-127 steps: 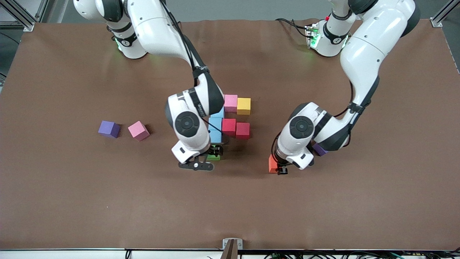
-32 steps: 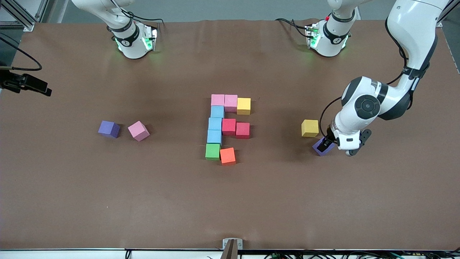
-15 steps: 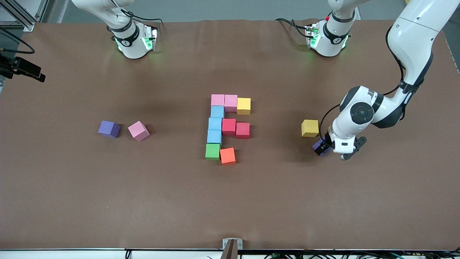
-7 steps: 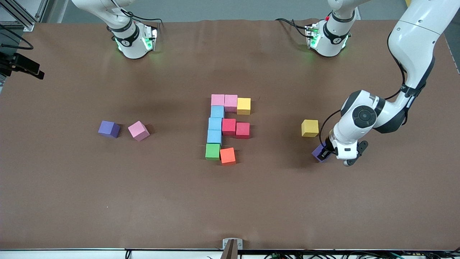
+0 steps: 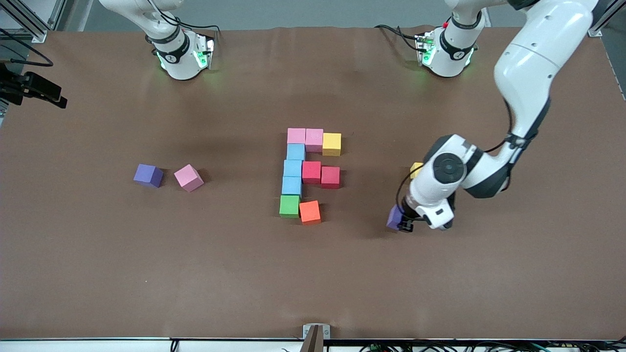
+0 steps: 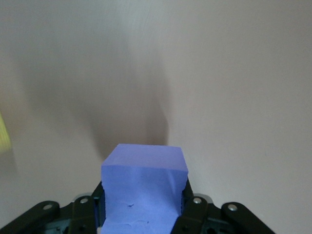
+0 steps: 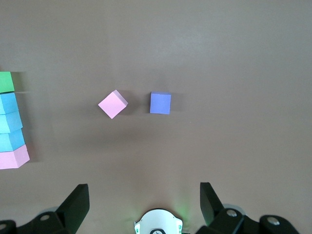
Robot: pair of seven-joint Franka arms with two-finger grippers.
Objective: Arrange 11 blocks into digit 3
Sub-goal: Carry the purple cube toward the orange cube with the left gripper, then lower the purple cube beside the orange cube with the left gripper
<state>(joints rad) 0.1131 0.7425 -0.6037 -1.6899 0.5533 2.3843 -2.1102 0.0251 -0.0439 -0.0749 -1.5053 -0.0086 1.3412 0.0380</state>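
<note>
Left gripper (image 5: 405, 224) clamped on purple block (image 5: 394, 217), carried above bare table between spare yellow cube (image 5: 415, 169) and digit 3 (image 5: 307, 173). Figure lacks last cube of bottom bar; gap sits beside orange block (image 5: 309, 211), toward left arm's end. Next move, by judgement: lower purple flush against orange without nudging it. Path looks unobstructed. Right gripper (image 7: 144, 200) waits high at table edge, fingers wide, empty. Second purple cube (image 5: 148, 175) and loose pink cube (image 5: 188, 177) lie close together.

A brown table (image 5: 146, 274) with a grey bracket (image 5: 316, 333) at its edge.
</note>
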